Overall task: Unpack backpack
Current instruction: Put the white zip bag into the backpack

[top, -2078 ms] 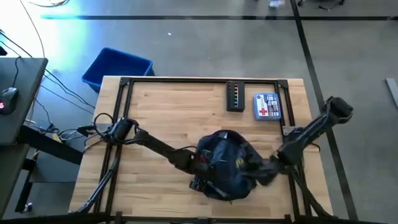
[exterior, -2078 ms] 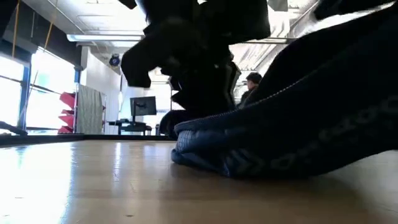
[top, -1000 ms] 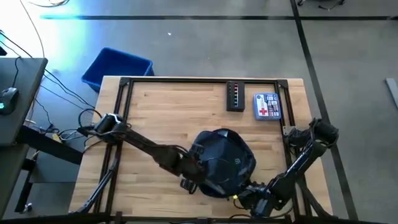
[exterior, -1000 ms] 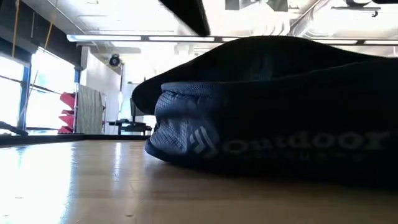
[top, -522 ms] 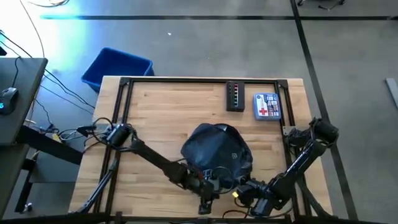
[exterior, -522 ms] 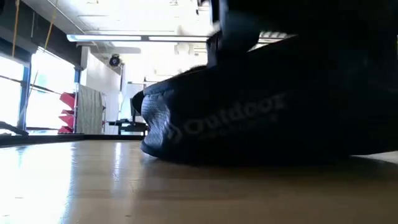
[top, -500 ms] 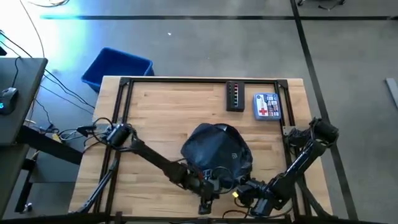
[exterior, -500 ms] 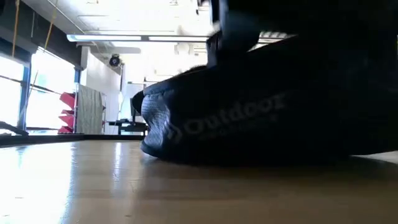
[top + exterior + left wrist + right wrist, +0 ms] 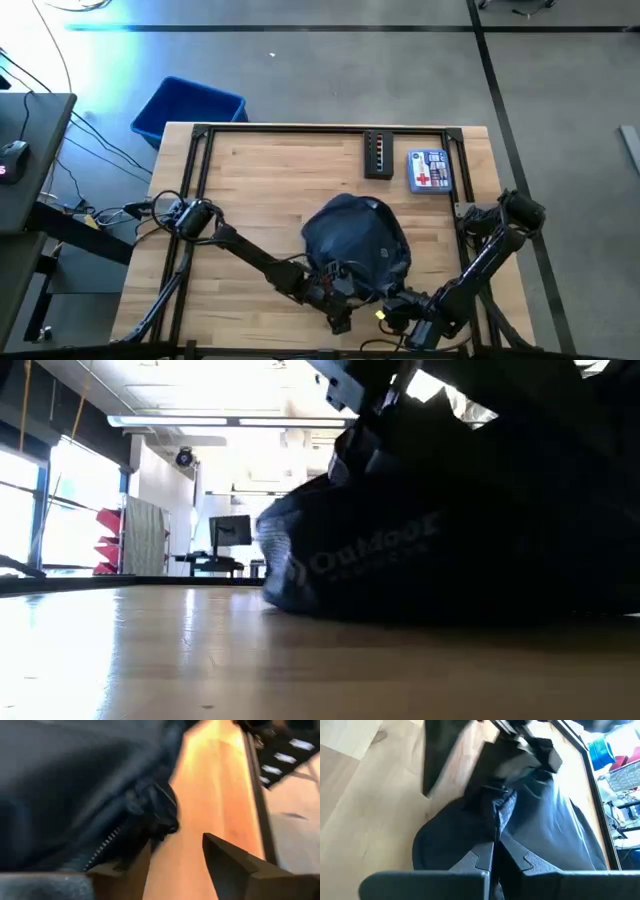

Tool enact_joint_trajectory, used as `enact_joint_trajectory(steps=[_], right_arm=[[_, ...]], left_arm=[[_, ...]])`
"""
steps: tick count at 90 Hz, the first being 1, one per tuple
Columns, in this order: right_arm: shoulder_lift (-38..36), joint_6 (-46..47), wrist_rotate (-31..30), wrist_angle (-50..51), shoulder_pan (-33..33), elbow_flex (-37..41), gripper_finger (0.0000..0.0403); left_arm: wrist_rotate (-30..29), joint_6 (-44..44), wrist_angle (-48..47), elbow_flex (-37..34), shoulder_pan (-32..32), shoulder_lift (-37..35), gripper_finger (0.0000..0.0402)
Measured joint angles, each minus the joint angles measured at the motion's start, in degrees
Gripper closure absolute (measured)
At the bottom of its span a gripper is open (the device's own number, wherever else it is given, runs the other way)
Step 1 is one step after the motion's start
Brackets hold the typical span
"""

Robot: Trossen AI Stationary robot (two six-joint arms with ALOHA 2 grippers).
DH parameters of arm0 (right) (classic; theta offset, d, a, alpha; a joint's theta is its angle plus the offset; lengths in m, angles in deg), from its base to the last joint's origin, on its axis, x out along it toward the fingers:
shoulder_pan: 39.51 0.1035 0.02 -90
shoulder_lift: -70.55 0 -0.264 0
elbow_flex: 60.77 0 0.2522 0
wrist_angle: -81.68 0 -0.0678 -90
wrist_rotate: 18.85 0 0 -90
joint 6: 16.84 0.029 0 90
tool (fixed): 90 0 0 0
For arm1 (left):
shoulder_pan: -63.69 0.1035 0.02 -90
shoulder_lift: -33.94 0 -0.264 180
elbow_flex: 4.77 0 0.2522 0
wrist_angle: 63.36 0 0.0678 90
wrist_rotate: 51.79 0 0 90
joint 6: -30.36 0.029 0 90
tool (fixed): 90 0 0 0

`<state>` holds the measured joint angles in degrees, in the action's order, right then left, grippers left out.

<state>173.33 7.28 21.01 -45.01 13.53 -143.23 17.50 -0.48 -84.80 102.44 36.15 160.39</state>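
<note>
The dark navy backpack [image 9: 355, 240] lies flat on the wooden table, right of centre; it fills the right part of the low view [image 9: 450, 550]. My right gripper [image 9: 392, 305] is at the backpack's near edge, shut on its fabric [image 9: 496, 827]. My left gripper [image 9: 338, 318] is at the near left edge of the backpack and stands open [image 9: 176, 844]. The backpack's zippered edge [image 9: 112, 840] lies by one of its fingers. My right gripper pinches a raised fold of the backpack's fabric [image 9: 497, 815] between its two fingers, at the backpack's near edge. The fingers come in low from the table's near right side. The rest of the backpack lies on the table. My left gripper: I cannot tell whether a finger touches the zippered edge.
A black strip with a row of lights [image 9: 378, 155] and a white and blue box with a red cross [image 9: 430, 170] lie at the far right of the table. A bright blue bin [image 9: 188, 108] stands on the floor beyond the far left corner. The table's left half is bare wood.
My left gripper has gone toward the table's near edge and a little right, along the backpack's near left side. The backpack has shifted slightly toward the far edge and changed outline.
</note>
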Motion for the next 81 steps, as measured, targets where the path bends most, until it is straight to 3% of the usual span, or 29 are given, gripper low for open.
enact_joint_trajectory(steps=[17, 50, 66, 81], right_arm=[[-0.02, 0.49, 0.09, -0.32, 0.0, 0.0, 0.0403], [-0.02, 0.97, 0.94, -0.44, 0.0, 0.0, 0.0403], [-0.02, 0.9, 4.09, -2.29, -0.21, 0.0, 0.0403], [1.2, -1.05, 6.33, -10.23, -2.86, 0.0, 0.0403]], left_arm=[[-2.49, 2.45, 1.68, 0.0, 0.39, -0.07, 0.0247], [-5.18, 4.51, 0.18, 0.0, -0.03, -0.1, 0.0392], [-6.32, 3.56, -6.59, 0.09, -0.37, -0.18, 0.0398], [-7.48, 1.92, -15.4, 0.17, -0.63, -0.87, 0.0399]])
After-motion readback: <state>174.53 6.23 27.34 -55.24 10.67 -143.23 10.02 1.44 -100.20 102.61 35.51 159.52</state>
